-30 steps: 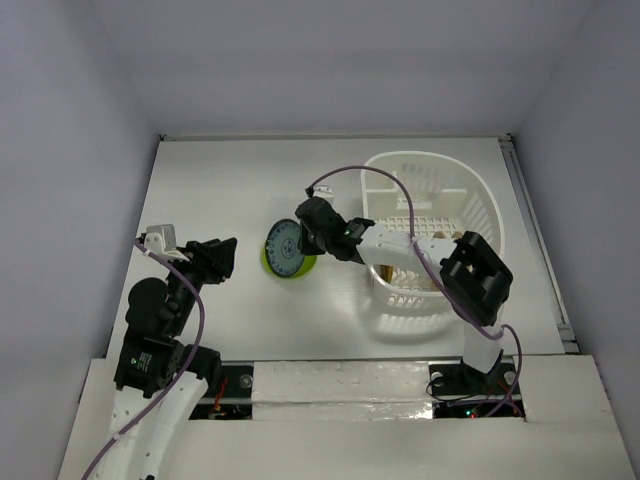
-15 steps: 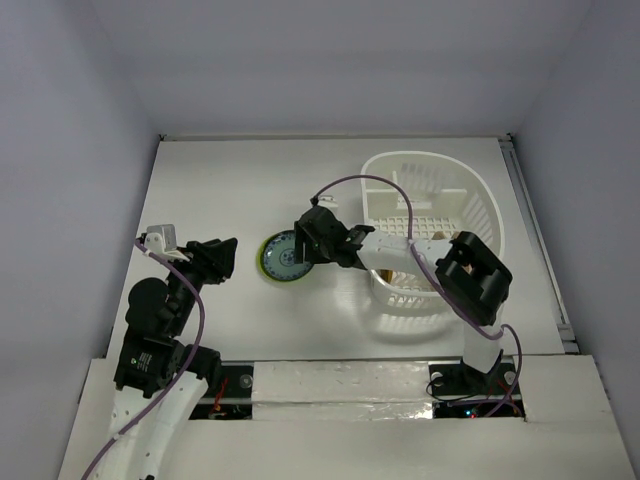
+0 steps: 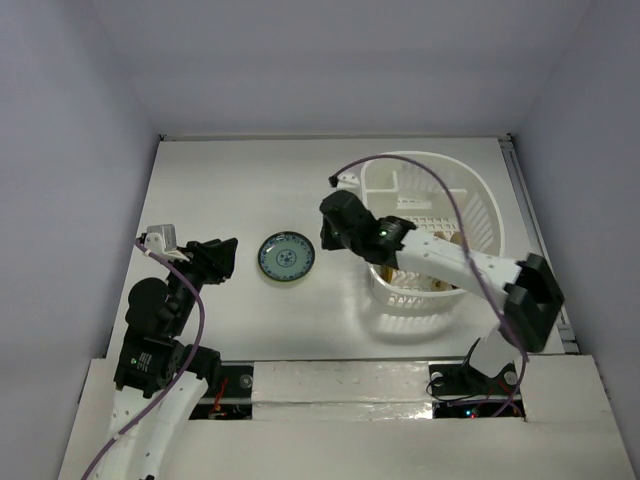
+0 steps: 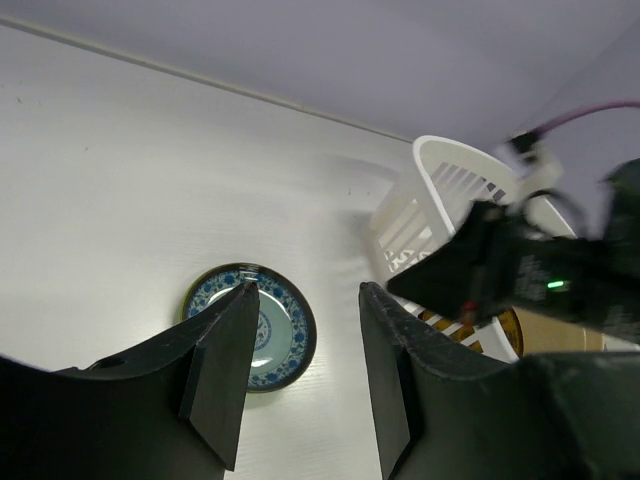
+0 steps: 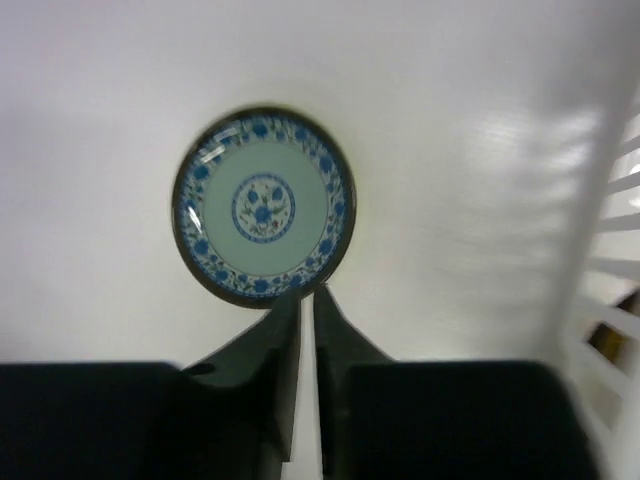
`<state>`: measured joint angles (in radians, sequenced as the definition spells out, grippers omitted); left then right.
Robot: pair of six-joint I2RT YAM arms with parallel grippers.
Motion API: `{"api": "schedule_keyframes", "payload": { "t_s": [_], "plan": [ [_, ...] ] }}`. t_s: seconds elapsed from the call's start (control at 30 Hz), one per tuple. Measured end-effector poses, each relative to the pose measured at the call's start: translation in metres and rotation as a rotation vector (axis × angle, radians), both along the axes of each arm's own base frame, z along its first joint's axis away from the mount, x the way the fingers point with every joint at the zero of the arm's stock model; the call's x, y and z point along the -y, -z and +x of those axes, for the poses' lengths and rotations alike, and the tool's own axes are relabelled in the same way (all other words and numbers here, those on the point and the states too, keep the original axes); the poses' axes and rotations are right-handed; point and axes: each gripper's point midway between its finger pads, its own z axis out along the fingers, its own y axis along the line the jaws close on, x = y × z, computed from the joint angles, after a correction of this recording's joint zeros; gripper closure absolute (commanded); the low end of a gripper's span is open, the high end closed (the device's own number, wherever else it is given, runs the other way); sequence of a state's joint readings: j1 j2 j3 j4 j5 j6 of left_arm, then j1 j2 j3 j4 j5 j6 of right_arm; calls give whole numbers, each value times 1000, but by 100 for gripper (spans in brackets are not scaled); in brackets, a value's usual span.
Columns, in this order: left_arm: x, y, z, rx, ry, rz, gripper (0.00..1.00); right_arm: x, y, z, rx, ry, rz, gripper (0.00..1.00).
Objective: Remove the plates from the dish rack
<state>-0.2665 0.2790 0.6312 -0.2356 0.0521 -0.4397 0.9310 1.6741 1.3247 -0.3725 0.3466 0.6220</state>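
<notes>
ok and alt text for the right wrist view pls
A blue-patterned plate lies flat on a green plate on the white table, seen from above. The right gripper sits just below it in frame, fingers almost together, holding nothing; white slats of the dish rack edge the right side.

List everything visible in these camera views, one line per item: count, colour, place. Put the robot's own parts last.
table: one, white, under everything.
dish rack: one, white plastic with slatted sides, right part of the table.
blue-patterned plate: one, white with blue pattern and dark rim, flat on a green plate on the table, left of the dish rack and apart from it.
golden-tan plates: count cannot be told, only edges show through the rack's slats.
cables: purple, one along each arm.
left gripper: one, black, open and empty, left of the plate.
right gripper: one, black, shut and empty, between plate and rack.
</notes>
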Motion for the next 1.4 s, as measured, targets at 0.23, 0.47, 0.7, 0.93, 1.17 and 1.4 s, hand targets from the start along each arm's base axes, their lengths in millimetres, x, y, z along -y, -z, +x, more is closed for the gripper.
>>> {"api": "schedule_keyframes", "payload": {
  "t_s": [0.23, 0.47, 0.7, 0.93, 1.17, 1.4],
  "plan": [
    [0, 0, 0, 0, 1, 0, 58, 76, -117, -13, 210, 167, 78, 100],
    [1, -1, -1, 2, 6, -1, 58, 147, -72, -37, 125, 304, -135, 53],
    [1, -1, -1, 5, 8, -1, 58, 179, -15, -49, -5, 335, -324, 51],
    [1, -3, -2, 14, 8, -4, 58, 178, 11, -43, -56, 315, -424, 66],
    [1, -4, -2, 18, 8, -5, 58, 175, 26, -35, -90, 298, -533, 83],
    [1, -5, -3, 22, 11, -6, 58, 179, 7, -27, -50, 319, -579, 100]
  ]
}}
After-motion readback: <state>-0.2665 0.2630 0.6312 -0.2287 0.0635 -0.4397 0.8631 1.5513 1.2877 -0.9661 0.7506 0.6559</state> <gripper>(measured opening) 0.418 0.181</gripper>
